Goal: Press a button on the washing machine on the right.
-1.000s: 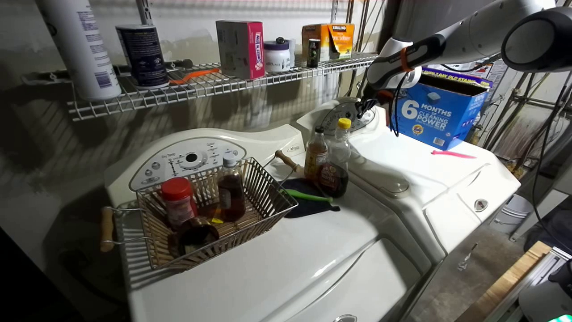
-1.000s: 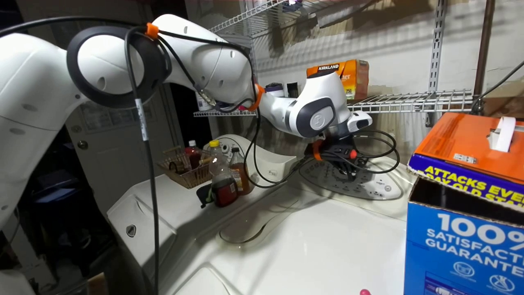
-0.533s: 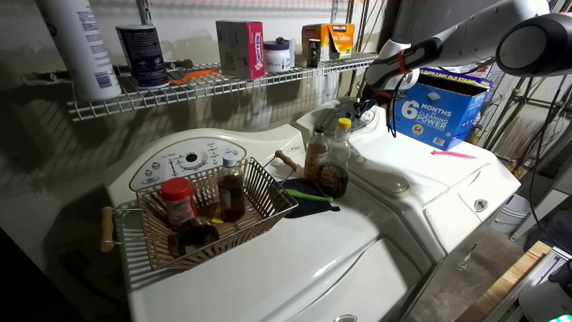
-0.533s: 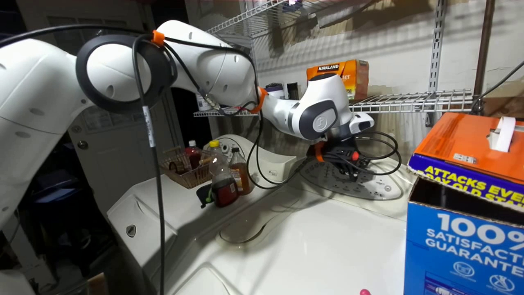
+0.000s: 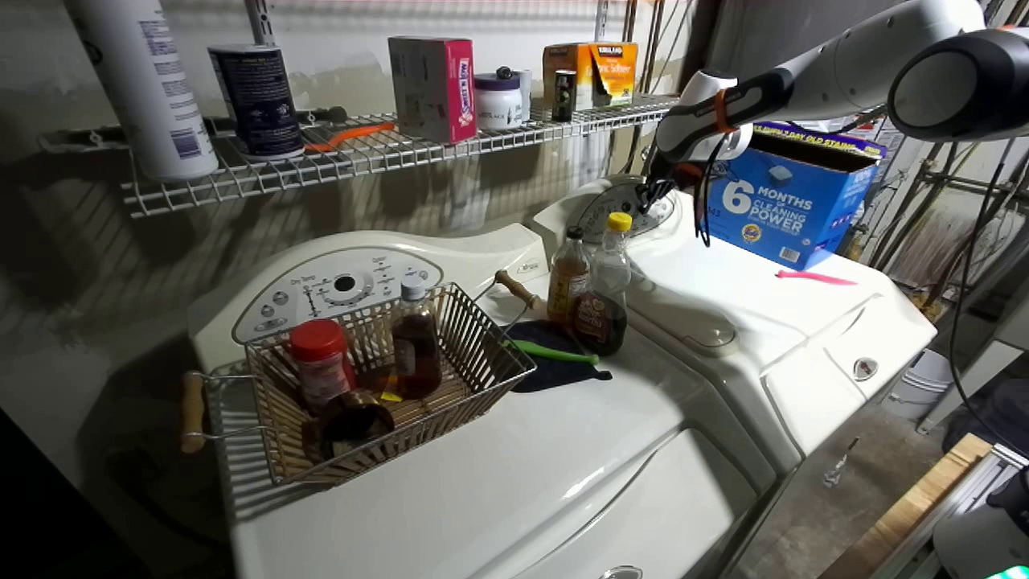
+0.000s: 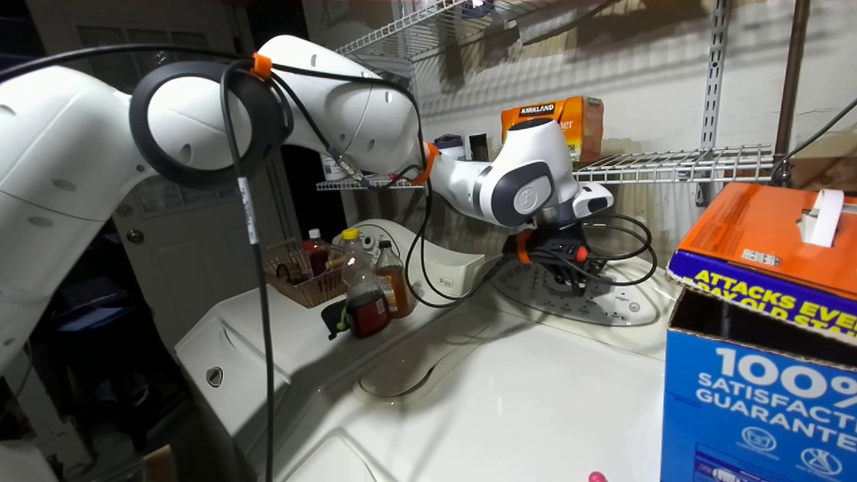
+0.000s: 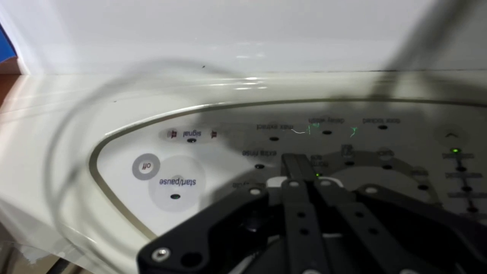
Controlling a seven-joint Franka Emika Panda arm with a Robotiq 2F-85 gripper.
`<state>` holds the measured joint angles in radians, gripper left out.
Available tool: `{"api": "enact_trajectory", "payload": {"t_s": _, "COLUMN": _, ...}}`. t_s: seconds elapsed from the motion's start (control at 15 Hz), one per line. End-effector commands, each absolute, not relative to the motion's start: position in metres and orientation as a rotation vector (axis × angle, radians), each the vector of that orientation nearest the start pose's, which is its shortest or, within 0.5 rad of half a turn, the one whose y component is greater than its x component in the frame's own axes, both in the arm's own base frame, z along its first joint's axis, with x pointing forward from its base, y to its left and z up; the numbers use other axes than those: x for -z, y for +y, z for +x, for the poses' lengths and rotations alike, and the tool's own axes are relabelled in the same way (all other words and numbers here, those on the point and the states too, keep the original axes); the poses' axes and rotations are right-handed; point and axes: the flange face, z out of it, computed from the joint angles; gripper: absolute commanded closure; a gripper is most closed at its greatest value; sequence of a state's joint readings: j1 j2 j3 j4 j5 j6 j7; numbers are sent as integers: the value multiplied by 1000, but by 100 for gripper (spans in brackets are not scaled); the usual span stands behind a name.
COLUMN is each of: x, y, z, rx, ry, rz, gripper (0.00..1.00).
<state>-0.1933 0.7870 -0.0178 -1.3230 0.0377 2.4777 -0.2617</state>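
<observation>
While near one console [image 7: 220, 167] of one washing machine [image 6: 535, 395], one hand [image 7: 295, 156], two fingers [image 7: 303, 169] together

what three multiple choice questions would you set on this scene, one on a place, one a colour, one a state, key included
1. Where is the hand?
A) Inside the blue box
B) At the washing machine console
C) Down at the floor

2. What colour is the lid of the upright jar in the basket?
A) Red
B) Blue
C) Green

3. How do the hand's fingers stand?
A) Spread wide
B) Around a bottle
C) Closed together

Key:
1 B: the console's start/pause label shows beside the hand in the wrist view.
2 A: it shows red in an exterior view.
3 C: their tips meet in the wrist view.
</observation>
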Motion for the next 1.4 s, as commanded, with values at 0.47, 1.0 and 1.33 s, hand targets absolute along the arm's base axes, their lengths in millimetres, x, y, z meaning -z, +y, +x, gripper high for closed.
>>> {"api": "enact_trajectory", "payload": {"t_s": 0.47, "x": -284, "y": -152, "z": 780, "rx": 643, "ry": 190, "rz": -3090, "gripper": 100}}
{"api": "enact_trajectory", "payload": {"t_s": 1.0, "x": -311, "y": -129, "z": 734, "rx": 403, "ry": 156, "rz": -3152, "gripper": 61}}
{"api": "enact_trajectory", "payload": {"t_s": 1.33, "x": -342, "y": -134, "z": 678, "rx": 255, "ry": 105, "rz": -3176, "gripper": 27}}
